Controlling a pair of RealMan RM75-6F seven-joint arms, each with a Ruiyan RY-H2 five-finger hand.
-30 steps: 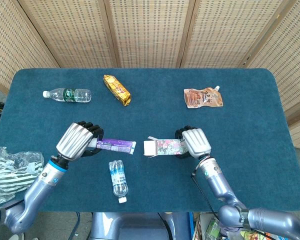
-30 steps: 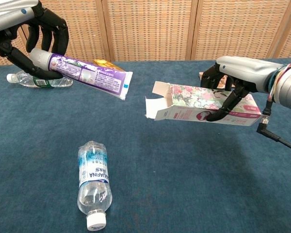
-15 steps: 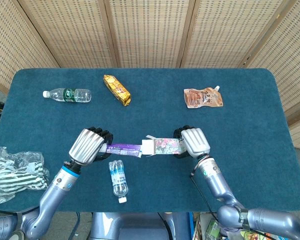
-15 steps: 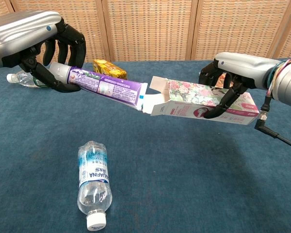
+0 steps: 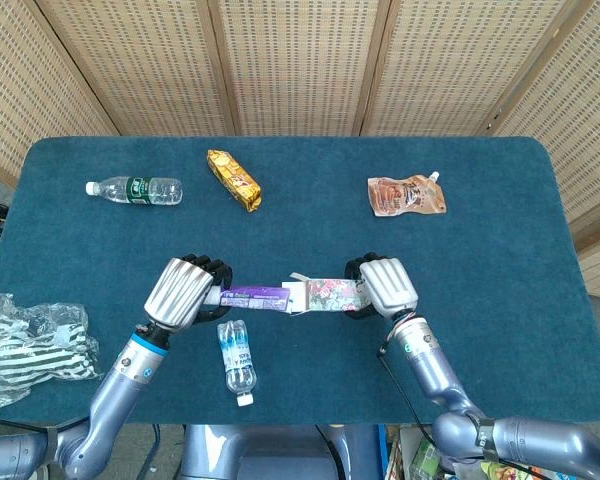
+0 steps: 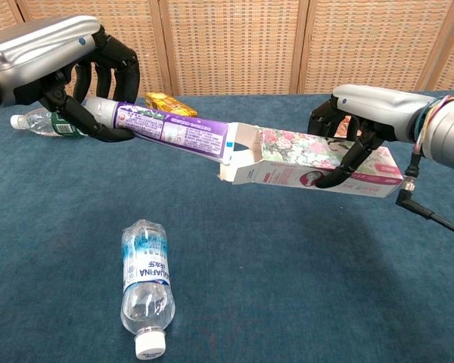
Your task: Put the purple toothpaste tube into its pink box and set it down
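Note:
My left hand [image 5: 184, 290] [image 6: 76, 72] grips the cap end of the purple toothpaste tube [image 5: 252, 296] [image 6: 170, 130] and holds it level above the table. The tube's flat end sits right at the open mouth of the pink floral box [image 5: 325, 295] [image 6: 318, 162], between its spread white flaps. My right hand [image 5: 385, 285] [image 6: 363, 125] holds the box by its far half, also in the air. Tube and box lie in one line; how far the tube is inside cannot be seen.
A small clear water bottle [image 5: 236, 360] [image 6: 146, 283] lies on the blue table [image 5: 500, 300] just below the tube. Farther back are a green-label bottle [image 5: 135, 189], a yellow snack pack [image 5: 233, 179] and a brown pouch [image 5: 407, 195]. A striped bag [image 5: 30, 340] sits at the left edge.
My left hand has carried the tube to the right, from well apart from the box to its flat end meeting the box mouth. The right hand has kept the box nearly still.

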